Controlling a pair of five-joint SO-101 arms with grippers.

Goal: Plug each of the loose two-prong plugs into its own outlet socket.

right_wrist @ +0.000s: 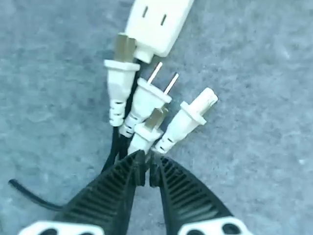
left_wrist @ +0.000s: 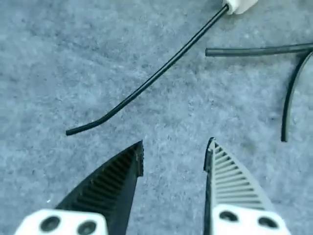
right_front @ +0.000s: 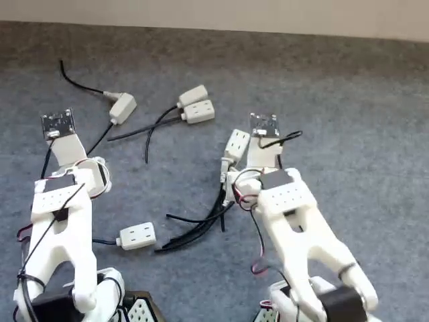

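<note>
Right gripper (right_wrist: 147, 169): jaws narrow, close to the tail of the nearest of four bundled plugs (right_wrist: 151, 98); any contact is partly hidden. The plugs lie on the carpet (right_wrist: 254, 73), prongs toward a socket (right_wrist: 156, 22), one just beside it. Left gripper (left_wrist: 175, 154): jaws wide, holding nothing, above the carpet near a loose cord (left_wrist: 146, 83). Another socket (right_front: 138, 235) lies near the left arm.

Both arms stretch forward side by side (wrists bent downward). The left gripper (left_wrist: 175, 147) has its jaws wide apart. The right gripper (right_wrist: 147, 167) is pinched closed near a white plug (right_wrist: 140, 141).
</note>
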